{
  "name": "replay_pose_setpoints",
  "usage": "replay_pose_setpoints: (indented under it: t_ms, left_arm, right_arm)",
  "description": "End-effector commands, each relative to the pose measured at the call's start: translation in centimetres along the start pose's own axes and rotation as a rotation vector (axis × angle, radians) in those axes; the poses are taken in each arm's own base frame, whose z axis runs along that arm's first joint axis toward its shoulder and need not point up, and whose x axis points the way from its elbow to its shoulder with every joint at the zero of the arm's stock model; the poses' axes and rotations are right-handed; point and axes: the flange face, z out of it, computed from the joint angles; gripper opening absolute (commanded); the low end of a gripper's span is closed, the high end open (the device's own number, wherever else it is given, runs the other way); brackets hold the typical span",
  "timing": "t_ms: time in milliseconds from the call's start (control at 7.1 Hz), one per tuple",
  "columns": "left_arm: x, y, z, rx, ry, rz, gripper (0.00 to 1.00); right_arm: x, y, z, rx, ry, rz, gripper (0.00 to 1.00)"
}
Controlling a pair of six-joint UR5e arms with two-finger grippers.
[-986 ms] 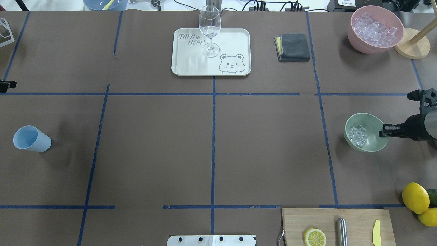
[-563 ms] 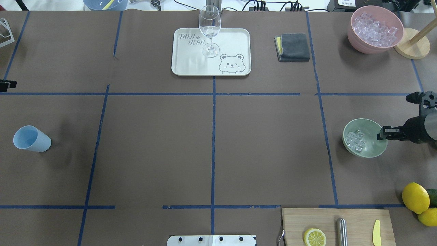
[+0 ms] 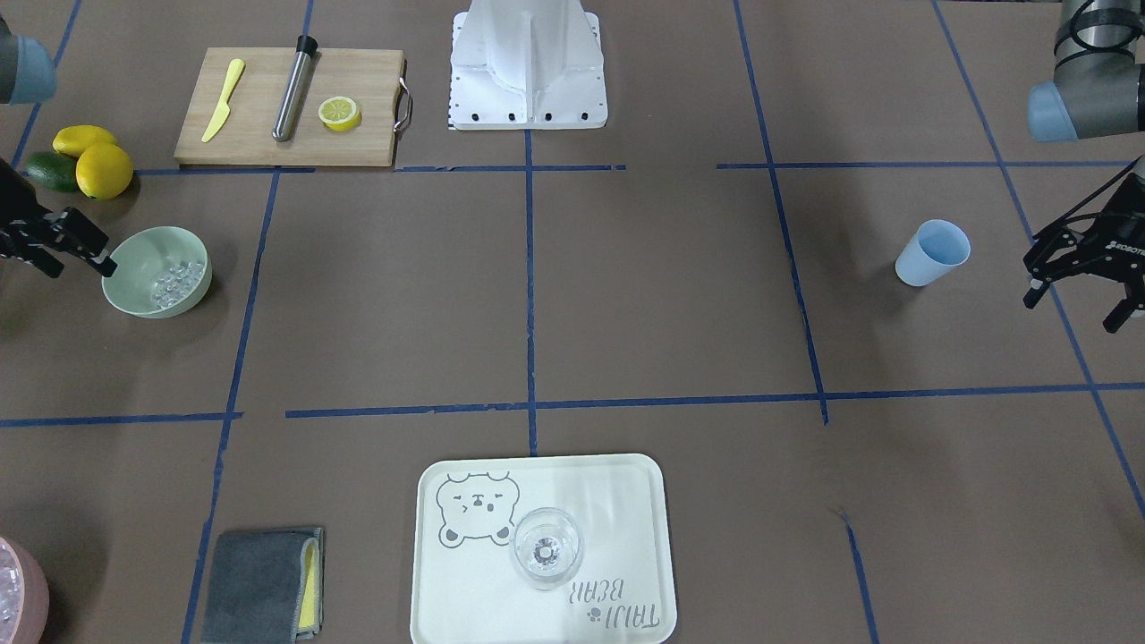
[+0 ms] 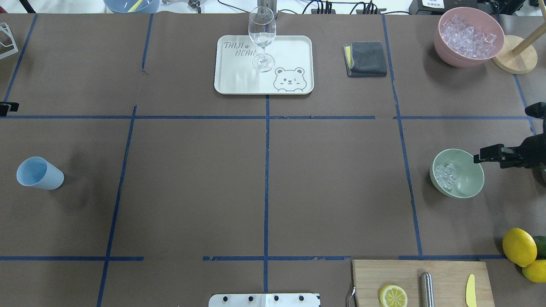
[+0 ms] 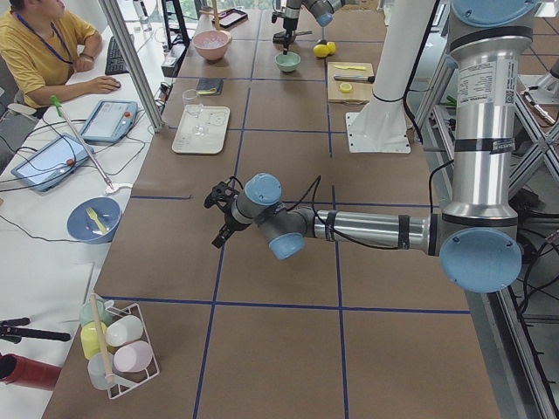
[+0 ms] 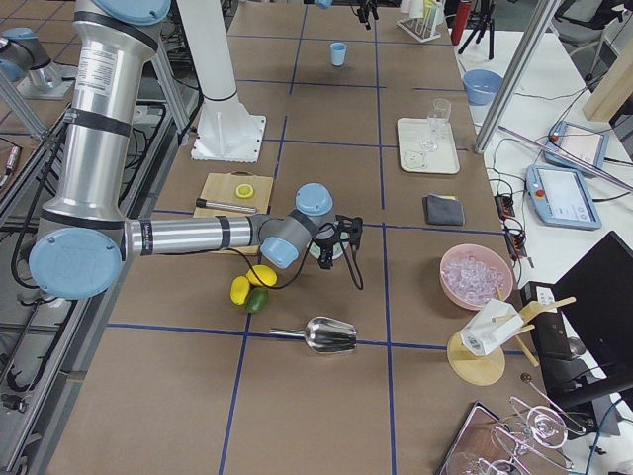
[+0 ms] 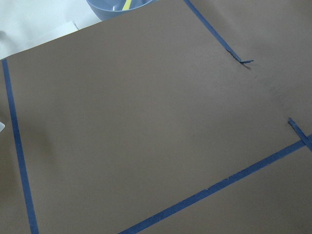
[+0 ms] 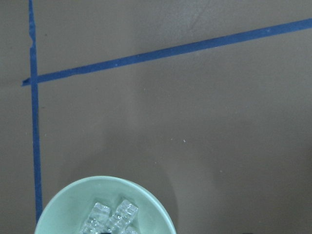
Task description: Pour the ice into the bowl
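The pale sage-green bowl (image 4: 467,183) stands upright on the table at the right, with a small heap of clear ice cubes (image 4: 444,176) inside. It also shows in the front view (image 3: 134,300) and at the bottom of the right wrist view (image 8: 68,204), ice (image 8: 112,217) included. My right gripper (image 4: 478,156) hovers just off the bowl's right rim, open and holding nothing; it also shows in the front view (image 3: 80,264). My left gripper (image 3: 1078,304) is open and empty, far to the left beyond the blue cup (image 4: 38,172).
A pink bowl (image 4: 443,47) full of ice stands at the back right beside a wooden stand (image 4: 514,59). A tray (image 4: 294,47) holds a wine glass (image 4: 262,36). Nearby are a grey cloth (image 4: 366,59), lemons (image 4: 519,246), a cutting board (image 4: 448,281) and a metal scoop (image 6: 321,336).
The bowl, held at its rim and slightly raised, came down onto the table. My right gripper let go of it and drew back to the right.
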Motion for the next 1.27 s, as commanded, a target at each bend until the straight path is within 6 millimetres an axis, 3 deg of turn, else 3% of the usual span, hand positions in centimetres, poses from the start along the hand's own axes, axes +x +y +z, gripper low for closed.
replay_pose_setpoints:
  t_ms: [0,282,423,563,704,986,1127]
  left_arm:
    - [-5.1,0.9,-1.1,-0.122,0.007,-0.015,1.0]
    - [-10.6,-0.2,-4.4,-0.25,0.025,-0.11,1.0]
    - [-11.5,0.0,-6.4,-0.292,0.088,-0.184,1.0]
    - [-10.2,-0.8,-7.8,-0.34,0.094,-0.243,1.0]
    - [-9.9,-0.3,-8.2,-0.407,0.081,-0.312,1.0]
    - [-10.8,-0.3,-9.0,-0.386,-0.043,-0.198,1.0]
    - [-11.4,1.6,-9.4,-0.403,-0.038,-0.145,1.0]
  right_arm:
    - [3.2,-3.6,-4.1,0.005,0.013,-0.002,1.0]
    - [5.4,-8.0,-7.1,-0.034,0.105,-0.138,1.0]
    - [6.8,-9.6,-8.8,-0.076,0.144,-0.229,1.0]
    - [7.5,-10.6,-10.0,-0.117,0.158,-0.262,1.0]
    - [7.3,-10.8,-10.2,-0.142,0.142,-0.247,1.0]
    - [7.0,-10.7,-10.1,-0.152,0.102,-0.243,1.0]
    - [6.5,-10.6,-10.3,-0.154,0.077,-0.246,1.0]
